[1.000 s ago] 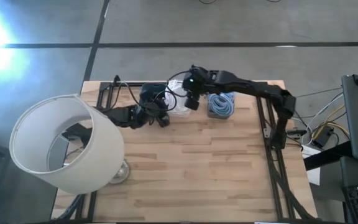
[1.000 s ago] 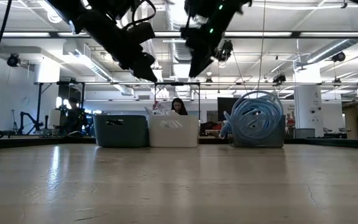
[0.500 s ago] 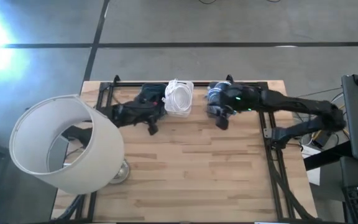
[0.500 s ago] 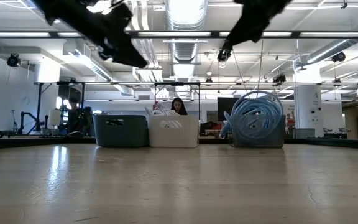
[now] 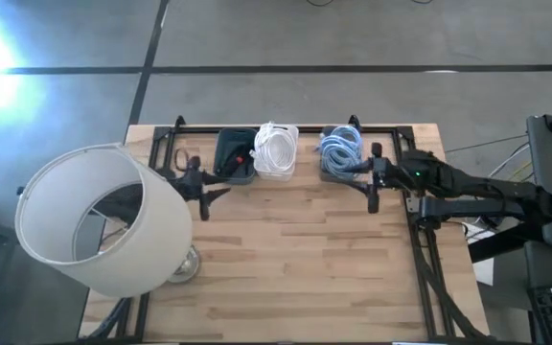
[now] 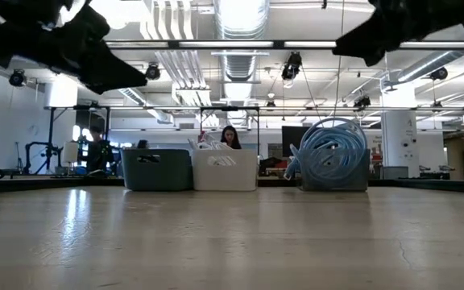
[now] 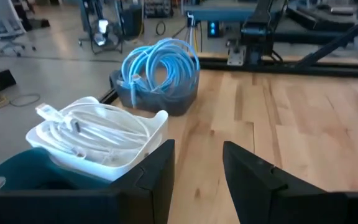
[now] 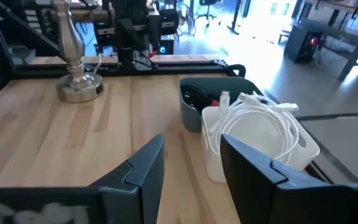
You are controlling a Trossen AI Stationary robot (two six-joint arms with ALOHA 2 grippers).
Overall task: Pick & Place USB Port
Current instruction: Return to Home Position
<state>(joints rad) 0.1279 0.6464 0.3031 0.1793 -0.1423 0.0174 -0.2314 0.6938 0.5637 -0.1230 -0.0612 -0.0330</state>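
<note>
Three bins stand in a row at the table's far edge. A dark teal bin [image 5: 235, 158] [image 8: 211, 98] holds dark cables and a small red piece. A white bin [image 5: 276, 153] [image 7: 98, 134] holds coiled white cables, and a grey bin [image 5: 341, 159] [image 7: 160, 71] holds a blue cable coil. My left gripper [image 5: 209, 195] [image 7: 197, 177] hangs open above the table, left of the teal bin and nearer. My right gripper [image 5: 371, 196] [image 8: 191, 168] hangs open, right of the grey bin and nearer. Neither carries anything.
A lamp with a large white shade [image 5: 99, 220] and a metal base [image 5: 185, 264] [image 8: 79, 84] stands on the table's left part. Bare wood [image 5: 295, 259] lies between the arms and toward the near edge. In the low view both arms sit high, above the bins [image 6: 225, 169].
Both arms have drawn away from the bins. The right gripper left the white bin and swept toward the table's right edge and a little nearer. The left gripper moved from beside the teal bin toward the left edge. The bins and cables stayed put.
</note>
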